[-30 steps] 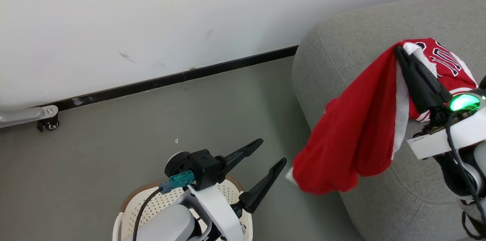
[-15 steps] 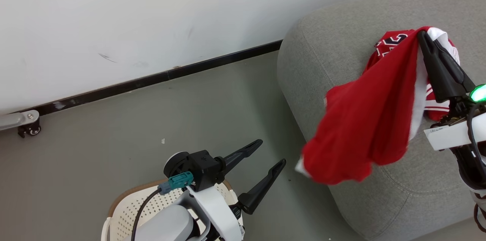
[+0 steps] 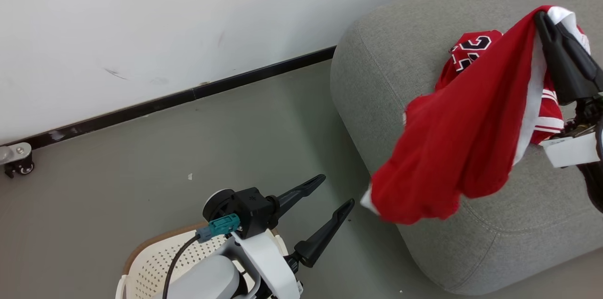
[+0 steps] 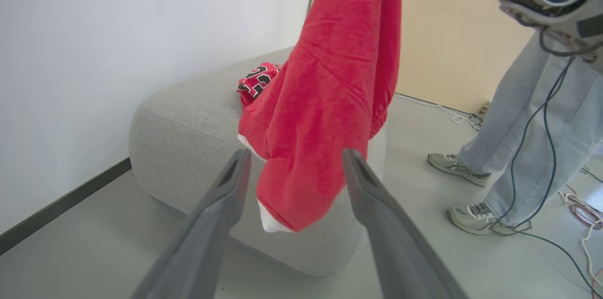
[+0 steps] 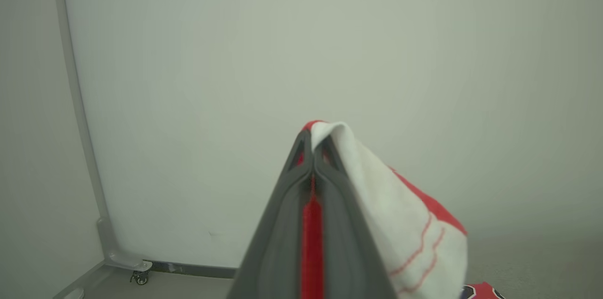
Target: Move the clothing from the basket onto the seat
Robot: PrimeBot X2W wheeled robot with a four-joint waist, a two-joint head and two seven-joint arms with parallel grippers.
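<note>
Pale white forearm (image 3: pixel 266 259); black tapered fingers (image 3: pixel 301 189); teal connector (image 3: pixel 221 225); black cable (image 3: pixel 176 256)

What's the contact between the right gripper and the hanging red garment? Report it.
Touching. Right wrist view: the right gripper is shut, the red garment pinched between its jaws and draped over them.

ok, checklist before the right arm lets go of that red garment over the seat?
1. Grip: right end effector shut on the held garment. Ok.
2. Position over the seat: the garment's lower end seems to hang at the seat's edge. Cannot tell.
3. Landing spot: numbered garment lies on the seat, bare fabric beside it. Ok.
4. Other side: left end effector open, apart from the cloth. Ok.
5. Clearance: a person stands beside the seat; whether out of the swing, cannot tell.
6. Remaining load: basket contents hidden by the left arm. Cannot tell.
</note>
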